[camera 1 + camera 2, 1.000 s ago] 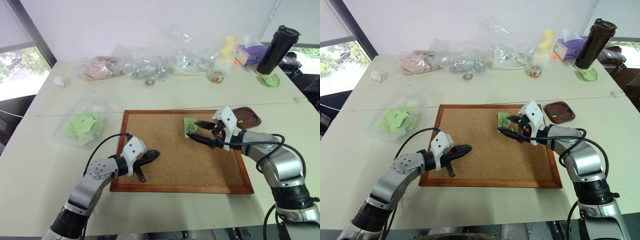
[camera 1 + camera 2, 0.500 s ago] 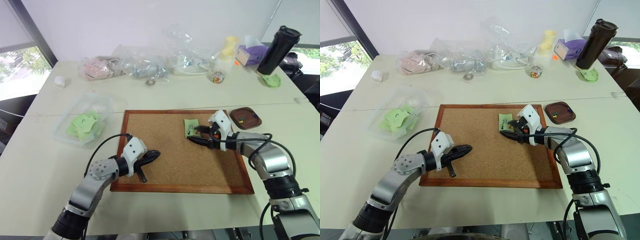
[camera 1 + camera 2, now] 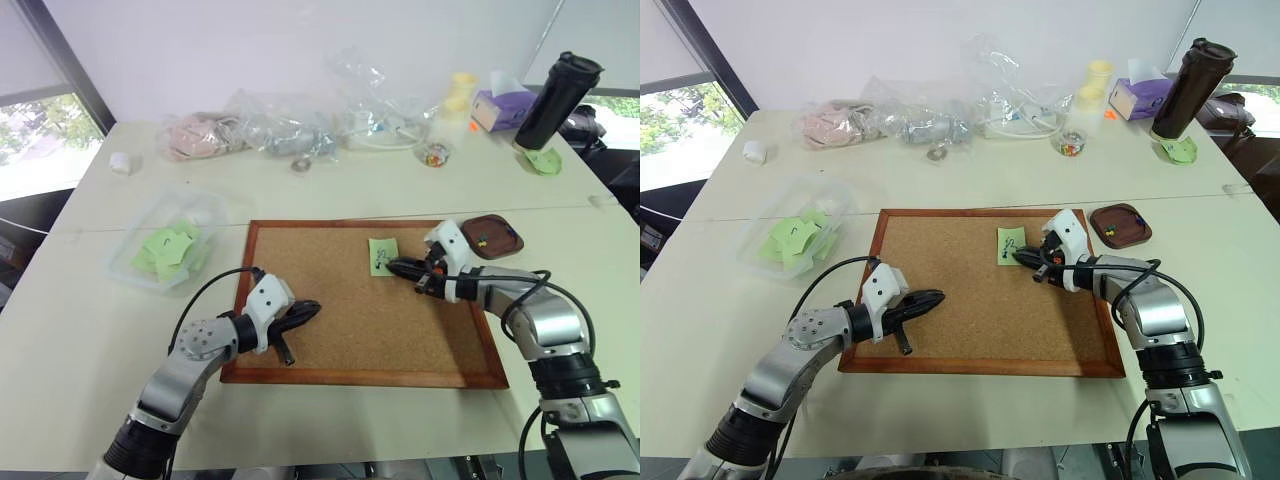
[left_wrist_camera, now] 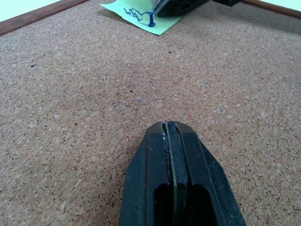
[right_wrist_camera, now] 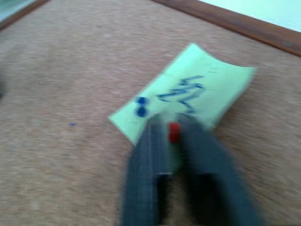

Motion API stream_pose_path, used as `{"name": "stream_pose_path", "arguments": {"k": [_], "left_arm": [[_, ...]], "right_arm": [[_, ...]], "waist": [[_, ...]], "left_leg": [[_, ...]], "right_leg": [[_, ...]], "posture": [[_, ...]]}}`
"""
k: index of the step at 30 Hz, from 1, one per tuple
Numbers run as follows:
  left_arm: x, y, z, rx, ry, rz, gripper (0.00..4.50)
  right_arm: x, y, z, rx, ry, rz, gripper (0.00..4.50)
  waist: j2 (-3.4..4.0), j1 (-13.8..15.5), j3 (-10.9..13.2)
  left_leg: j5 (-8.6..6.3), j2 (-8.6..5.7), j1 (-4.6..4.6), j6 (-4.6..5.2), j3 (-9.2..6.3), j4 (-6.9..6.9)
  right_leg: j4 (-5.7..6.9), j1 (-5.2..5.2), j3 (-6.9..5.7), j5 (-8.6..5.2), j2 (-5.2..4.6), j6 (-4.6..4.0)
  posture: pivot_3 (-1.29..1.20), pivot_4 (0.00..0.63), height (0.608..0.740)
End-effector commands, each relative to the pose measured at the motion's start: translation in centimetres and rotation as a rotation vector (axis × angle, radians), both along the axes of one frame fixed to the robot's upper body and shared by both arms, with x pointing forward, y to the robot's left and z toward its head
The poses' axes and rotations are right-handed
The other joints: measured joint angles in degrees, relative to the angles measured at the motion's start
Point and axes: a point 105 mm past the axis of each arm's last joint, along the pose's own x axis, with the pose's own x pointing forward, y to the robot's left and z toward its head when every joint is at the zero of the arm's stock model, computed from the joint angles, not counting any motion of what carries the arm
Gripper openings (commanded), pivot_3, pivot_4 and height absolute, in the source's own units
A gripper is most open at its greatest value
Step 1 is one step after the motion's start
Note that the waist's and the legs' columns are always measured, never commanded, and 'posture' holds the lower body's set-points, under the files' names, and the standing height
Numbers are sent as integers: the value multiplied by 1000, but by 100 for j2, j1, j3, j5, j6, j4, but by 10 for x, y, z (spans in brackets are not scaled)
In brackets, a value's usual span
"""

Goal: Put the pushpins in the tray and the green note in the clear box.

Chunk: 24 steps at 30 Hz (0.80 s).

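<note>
Pale surface (image 3: 90, 330) under a wood-framed cork board (image 3: 350, 320), where the right claw (image 5: 170, 134) pinches a red pushpin (image 5: 174, 132) on the green note (image 3: 382, 254), its dark scrawl unreadable, a blue pin (image 5: 140, 106) beside. Left claw (image 4: 171, 141) rests closed and empty on the cork. Brown tray (image 3: 493, 236) sits just off the board's far right corner, the clear box (image 3: 165, 250) to the left.

Both arms were silver-grey metal with black joint segments. Each wrist carried a white plastic housing with small dark screw holes. Left gripper (image 3: 306, 309) and right gripper (image 3: 393, 266) each had two black tapered fingers. A black cable looped loosely over each forearm. The left fingers (image 4: 175, 181) showed a thin seam between moulded black halves.
</note>
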Motion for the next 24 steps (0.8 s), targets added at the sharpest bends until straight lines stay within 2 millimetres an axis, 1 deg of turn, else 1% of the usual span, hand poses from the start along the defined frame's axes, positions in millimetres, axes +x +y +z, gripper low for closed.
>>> {"name": "stream_pose_path", "arguments": {"k": [1, 2, 4, 9, 11, 13, 16, 18, 19, 20, 21, 23, 24], "left_arm": [[-4, 4, -18, 44, 72, 12, 0], [-4, 4, -18, 44, 73, 12, 0], [-4, 4, -19, 43, 78, 11, 0], [-7, 2, -19, 52, 87, -8, 0], [-7, 2, -20, 52, 91, -10, 0], [-7, 1, -20, 50, 94, -13, 0], [-7, 0, -21, 50, 95, -17, 0], [-7, -1, -21, 52, 93, -20, 0], [-7, -1, -21, 52, 92, -21, 0], [-7, -2, -21, 52, 91, -23, 0], [-7, -2, -21, 52, 90, -24, 0], [-7, -3, -21, 50, 88, -28, 0], [-7, -4, -20, 49, 87, -29, 0]], "right_arm": [[-3, 6, -1, -8, -4, 35, 54], [-3, 6, 1, -10, -10, 34, 54], [-2, 4, 10, -2, -39, 17, 54], [0, -5, 49, 88, -124, -56, 54], [-1, -10, 60, 128, -135, -85, 54], [-1, -20, 69, 140, -157, -124, 54], [5, -43, 80, 144, -197, -228, 54], [9, -65, 83, 126, -216, -323, 54], [12, -80, 84, 116, -226, -386, 54], [16, -104, 80, 84, -220, -488, 54], [18, -120, 76, 61, -215, -556, 54], [20, -145, 68, 31, -207, -656, 54], [21, -151, 66, 28, -204, -680, 54]], "waist": [[0, 0, 0], [0, 0, 0], [0, 0, 0], [0, 6, 0], [0, 9, 0], [0, 10, 0], [0, 10, 0], [0, 8, 0], [0, 12, 0], [0, 13, 0], [0, 18, 0], [0, 19, 0], [0, 11, 0]], "left_leg": [[0, 0, 0, 0, 0, 0], [0, 0, 0, 0, 0, 0], [0, 0, 0, 0, 0, 0], [0, 0, -3, 0, 0, 0], [0, -1, -3, 0, 0, 1], [0, -1, -2, 0, 0, 1], [0, -1, -2, 0, 0, 1], [0, -2, -2, 0, 0, 1], [0, -2, -2, 0, 0, 1], [0, -3, -2, 0, 0, 2], [0, -4, -2, 0, 0, 2], [0, -8, -2, 1, 0, 3], [0, -8, -2, 0, 0, 2]], "right_leg": [[0, 1, 0, 0, 0, 0], [0, 1, 0, 0, 0, 0], [0, 1, 0, 0, 0, 0], [0, -2, 1, 0, 0, 0], [0, -1, 1, 0, 0, 0], [-1, 1, 1, 0, 0, 0], [-1, 1, 2, 0, 0, 0], [-1, 1, 2, 0, 0, 0], [-1, 1, 2, 0, 0, 0], [-1, 1, 2, 0, 0, 0], [0, 1, 2, 0, 0, 0], [-1, 3, 0, 0, -2, 0], [-1, 3, 0, 0, -2, 0]], "posture": [[0, 150, 740], [0, 150, 740], [0, 150, 740], [0, 150, 740], [0, 150, 740], [0, 150, 740], [0, 150, 740], [0, 150, 740], [0, 150, 740], [0, 150, 740], [0, 150, 740], [0, 150, 740], [0, 150, 740]]}}
